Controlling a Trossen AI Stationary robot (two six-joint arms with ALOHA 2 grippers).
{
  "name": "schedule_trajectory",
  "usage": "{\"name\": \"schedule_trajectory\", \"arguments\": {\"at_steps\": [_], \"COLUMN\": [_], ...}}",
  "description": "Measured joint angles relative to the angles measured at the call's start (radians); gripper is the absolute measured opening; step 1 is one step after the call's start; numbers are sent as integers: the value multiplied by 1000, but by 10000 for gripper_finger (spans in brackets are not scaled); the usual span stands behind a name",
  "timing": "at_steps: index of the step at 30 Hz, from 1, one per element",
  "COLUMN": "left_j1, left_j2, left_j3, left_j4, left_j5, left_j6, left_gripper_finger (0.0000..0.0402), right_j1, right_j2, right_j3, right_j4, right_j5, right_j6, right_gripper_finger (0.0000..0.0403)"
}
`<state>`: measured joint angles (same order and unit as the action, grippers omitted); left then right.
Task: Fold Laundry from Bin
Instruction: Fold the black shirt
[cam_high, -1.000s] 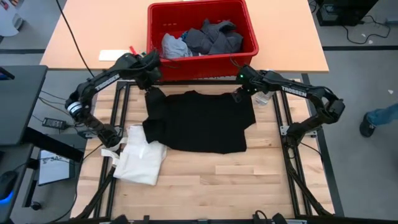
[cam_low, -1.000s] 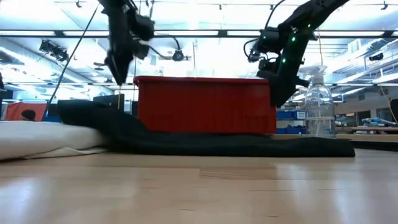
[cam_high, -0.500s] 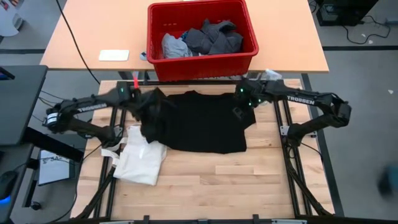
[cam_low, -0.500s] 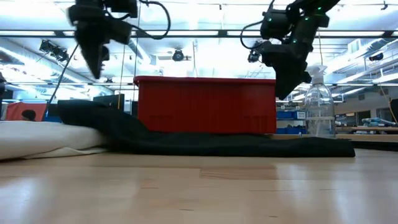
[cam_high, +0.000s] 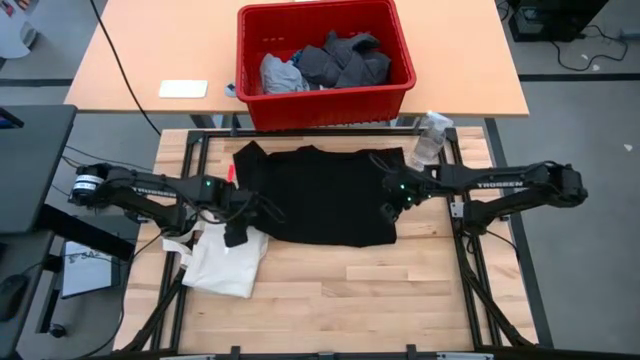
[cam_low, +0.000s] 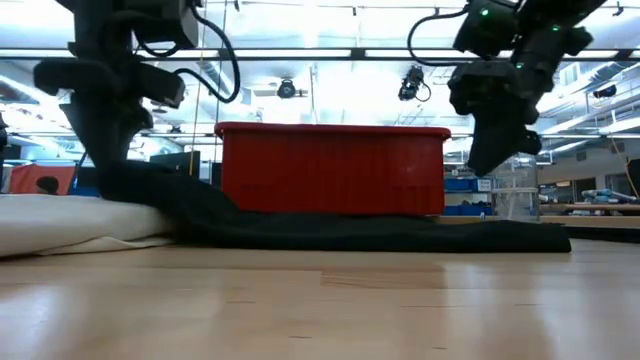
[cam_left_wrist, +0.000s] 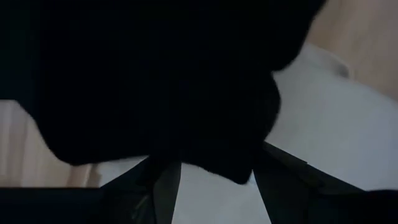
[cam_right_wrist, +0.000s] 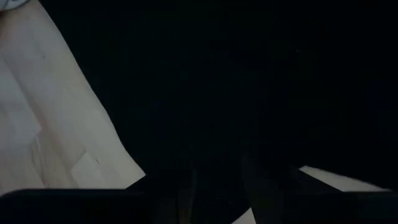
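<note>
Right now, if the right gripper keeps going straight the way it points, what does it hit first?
Most likely the black T-shirt. The right gripper hangs over the shirt's right edge, pointing down, and its wrist view is filled with black cloth. Its height above the cloth is unclear.

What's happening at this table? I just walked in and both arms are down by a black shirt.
The robot is folding laundry. A black T-shirt lies spread on the wooden table. The left pincer is at its left edge, where the shirt meets a cream tote bag; the right pincer is at its right edge. The red bin behind holds more garments. A spray bottle stands nearby.
</note>
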<state>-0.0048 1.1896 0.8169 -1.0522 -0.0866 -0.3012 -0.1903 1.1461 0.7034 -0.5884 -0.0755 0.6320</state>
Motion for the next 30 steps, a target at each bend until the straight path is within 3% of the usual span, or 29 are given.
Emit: {"name": "schedule_trajectory", "arguments": {"at_steps": [10, 14, 18, 25, 30], "left_j1": [0, 0, 1, 1, 1], "left_j2": [2, 2, 2, 0, 0], "left_j3": [-27, -86, -101, 32, 155], "left_j4": [75, 86, 83, -36, -159], "left_j5": [2, 10, 25, 16, -59], "left_j6": [21, -7, -76, -110, -86], "left_gripper_finger": [185, 129, 31, 5, 3], "right_j1": [147, 196, 238, 364, 489], "right_j2": [-21, -21, -21, -20, 3], "right_j3": [-44, -44, -44, -44, -69], "right_j4": [13, 12, 9, -34, -17], "right_j5": [95, 142, 163, 184, 233], "right_j6": [121, 147, 165, 57, -88], "right_gripper_finger": [132, 132, 126, 86, 110]}}
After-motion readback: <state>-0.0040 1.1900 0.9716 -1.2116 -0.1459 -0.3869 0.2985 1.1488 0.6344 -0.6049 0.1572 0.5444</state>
